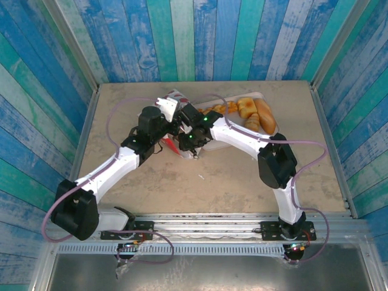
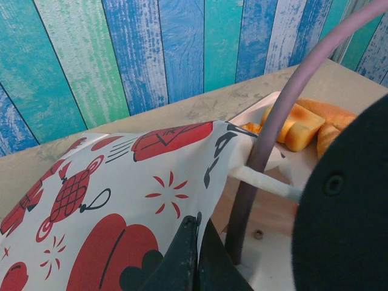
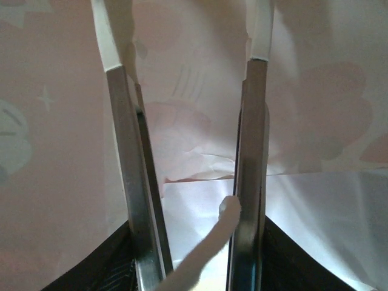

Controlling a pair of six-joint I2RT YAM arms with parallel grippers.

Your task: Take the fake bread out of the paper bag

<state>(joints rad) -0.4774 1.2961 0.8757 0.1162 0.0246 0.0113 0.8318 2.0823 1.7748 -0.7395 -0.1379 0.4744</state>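
The paper bag (image 1: 174,96), white with red marks, lies tipped on the table between both grippers. My left gripper (image 2: 199,225) is shut on the bag's edge (image 2: 151,182), near its white cord handle (image 2: 260,182). My right gripper (image 3: 197,260) is closing on metal tongs (image 3: 128,176) whose white-tipped arms reach inside the bag (image 3: 200,121); nothing sits between the tong arms. A white cord (image 3: 212,242) crosses in front of them. Several pieces of fake bread (image 1: 254,112) lie on the white tray (image 1: 257,94) at the back right, also seen at the left wrist view's right side as bread (image 2: 300,124).
Blue and green plank walls (image 1: 200,36) close in the table on three sides. A purple cable (image 2: 273,127) runs past the left gripper. The right arm's black wrist (image 2: 345,206) looms close to the bag. Bare tabletop (image 1: 200,182) lies toward the near edge.
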